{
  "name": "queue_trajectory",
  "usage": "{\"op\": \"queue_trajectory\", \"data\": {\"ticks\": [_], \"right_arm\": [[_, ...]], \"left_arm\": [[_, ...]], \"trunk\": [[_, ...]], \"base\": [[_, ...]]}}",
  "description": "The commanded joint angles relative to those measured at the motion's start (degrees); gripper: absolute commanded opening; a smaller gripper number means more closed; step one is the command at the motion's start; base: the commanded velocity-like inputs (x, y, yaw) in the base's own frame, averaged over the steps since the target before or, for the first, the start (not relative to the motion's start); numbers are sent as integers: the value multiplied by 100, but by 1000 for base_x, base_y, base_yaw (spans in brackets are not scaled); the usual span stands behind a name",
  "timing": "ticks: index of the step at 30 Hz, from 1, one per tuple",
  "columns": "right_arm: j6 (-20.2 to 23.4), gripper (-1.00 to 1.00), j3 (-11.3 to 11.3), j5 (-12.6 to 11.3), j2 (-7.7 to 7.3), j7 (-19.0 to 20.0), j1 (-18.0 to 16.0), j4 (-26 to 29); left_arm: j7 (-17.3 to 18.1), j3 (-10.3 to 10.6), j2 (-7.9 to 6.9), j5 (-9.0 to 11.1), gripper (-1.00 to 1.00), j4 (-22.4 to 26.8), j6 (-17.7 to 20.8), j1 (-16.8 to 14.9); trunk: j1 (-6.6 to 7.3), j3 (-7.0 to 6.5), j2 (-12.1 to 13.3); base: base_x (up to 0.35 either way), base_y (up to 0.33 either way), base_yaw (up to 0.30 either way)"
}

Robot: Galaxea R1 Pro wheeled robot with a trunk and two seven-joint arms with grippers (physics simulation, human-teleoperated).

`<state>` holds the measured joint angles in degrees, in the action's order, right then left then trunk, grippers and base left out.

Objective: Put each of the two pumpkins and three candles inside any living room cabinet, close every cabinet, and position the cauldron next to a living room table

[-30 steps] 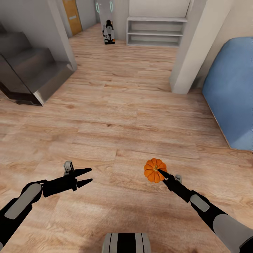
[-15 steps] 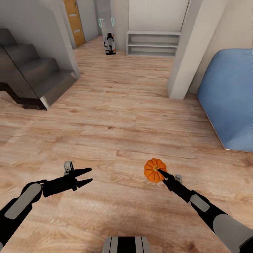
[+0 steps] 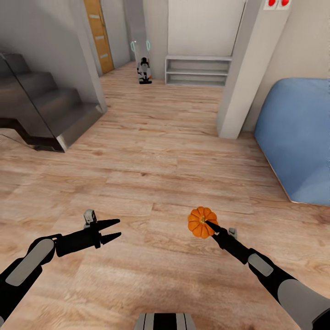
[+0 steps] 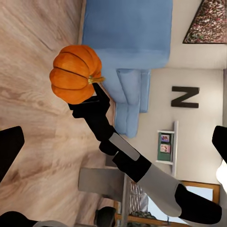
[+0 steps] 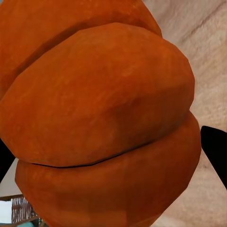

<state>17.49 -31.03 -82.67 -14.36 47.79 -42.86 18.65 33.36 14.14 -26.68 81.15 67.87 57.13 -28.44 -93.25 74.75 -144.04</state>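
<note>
In the head view, one pumpkin (image 3: pixel 202 222) is held just right of centre in the lower half of the frame, clamped at the tip of the right gripper (image 3: pixel 210 224), whose jaws are closed against it above the wooden floor (image 3: pixel 151 151). At lower left, the left gripper (image 3: pixel 112 229) is seen with its two fingers parted and nothing between them. A blue sofa (image 3: pixel 298 137) is seen at the right edge, grey stairs (image 3: pixel 41 114) at upper left and a white shelf unit (image 3: pixel 198 70) at top centre.

In the left wrist view, the same pumpkin (image 4: pixel 75 73) is shown at upper left on the right gripper (image 4: pixel 92 92), with the sofa (image 4: pixel 127 33) behind it.

In the right wrist view, the pumpkin (image 5: pixel 99 118) is pressed close to the lens; a dark fingertip (image 5: pixel 215 149) is seen at the right edge.

One pumpkin is counted, and two grippers. The task is judged to be early: this pumpkin is carried but not yet stowed, and the other pumpkin, three candles, the cabinet closing and the cauldron are presumably left.
</note>
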Motion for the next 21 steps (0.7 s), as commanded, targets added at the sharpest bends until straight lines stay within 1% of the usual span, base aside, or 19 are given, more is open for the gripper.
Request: {"op": "queue_trajectory", "data": {"ticks": [1,14,17,21], "right_arm": [[44,-100,-26,-56,-5,-4,-3,-2],[44,-100,-26,-64,-6,-6,-3,-2],[44,-100,-26,-65,-6,-6,-3,-2],[44,-100,-24,-65,-6,-1,-3,-2]], "left_arm": [[30,10,-8,-11,100,-3,7,-4],[30,10,-5,-11,100,-2,7,-4],[30,10,-4,-10,100,3,7,-4],[30,10,-4,-11,100,6,5,-4]], "trunk": [[3,-19,0],[37,-307,17],[44,-373,21],[55,-462,27]], "base": [[0,0,0],[-3,0,0],[-162,0,0],[-263,0,0]]}}
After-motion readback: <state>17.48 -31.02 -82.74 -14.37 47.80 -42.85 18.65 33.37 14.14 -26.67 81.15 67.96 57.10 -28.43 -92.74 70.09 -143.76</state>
